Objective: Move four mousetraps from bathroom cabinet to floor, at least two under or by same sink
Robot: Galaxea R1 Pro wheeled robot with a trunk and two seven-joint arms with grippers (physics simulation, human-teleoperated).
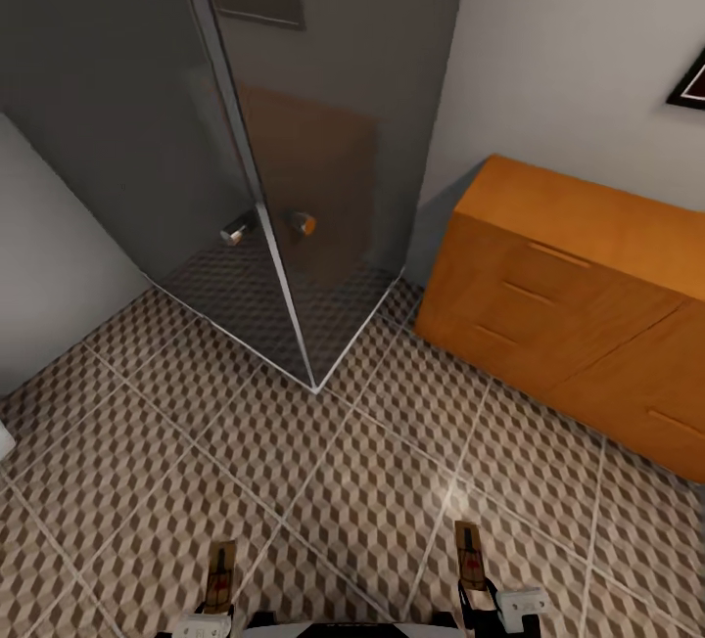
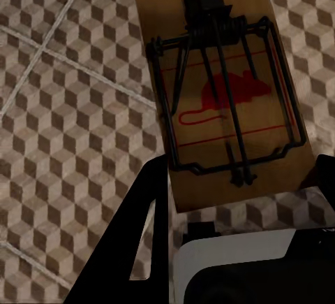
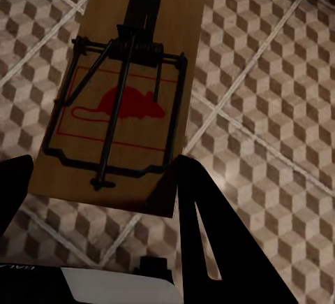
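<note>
Left mousetrap (image 2: 220, 87): clamped by its near end between the left fingers (image 2: 150, 234), board sticking forward above the bathroom floor (image 1: 323, 481).
Right mousetrap (image 3: 125, 94): right fingers (image 3: 195, 227) closed on its near end, held the same way.
Reason for hold: gripping one end likely keeps the wire spring clear for setting down flat.
Cabinet (image 1: 578, 305): ahead to the right, drawers shut.
Shower glass (image 1: 245, 159): straight ahead.

Both the left gripper (image 2: 230, 199) and the right gripper (image 3: 105, 192) are showing flat, black, wedge-shaped fingers (image 3: 206, 237) with a triangular cut-out, sitting on a white wrist housing (image 2: 237, 265) with rounded corners and a dark underside.
</note>
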